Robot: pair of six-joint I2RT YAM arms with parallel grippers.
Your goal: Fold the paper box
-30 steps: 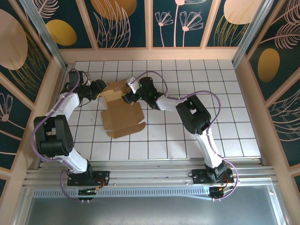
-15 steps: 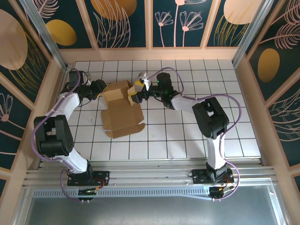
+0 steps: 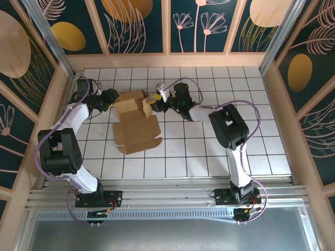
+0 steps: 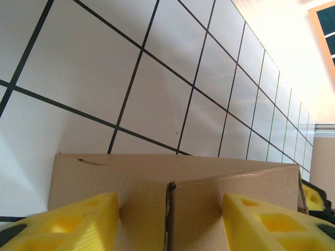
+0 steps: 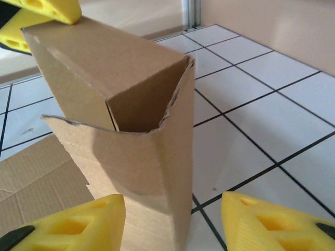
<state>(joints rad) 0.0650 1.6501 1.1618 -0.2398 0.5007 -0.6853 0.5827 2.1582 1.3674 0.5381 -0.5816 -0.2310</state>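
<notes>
A wall (image 5: 125,68) of the brown die-cut cardboard paper box (image 3: 137,125) is braced at the left gripper (image 4: 168,217), grip indeterminable, apparently for folding by the spread-jawed right gripper (image 5: 172,222).

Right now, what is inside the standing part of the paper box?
Only bare brown cardboard shows inside the paper box: the hollow between its standing walls looks empty. Its bottom is hidden behind the front flap.

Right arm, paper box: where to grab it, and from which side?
Likely the upright side wall of the paper box, pinched across its thickness from the right: it stands thin and vertical inside the open right gripper, while the base lies flat.
</notes>
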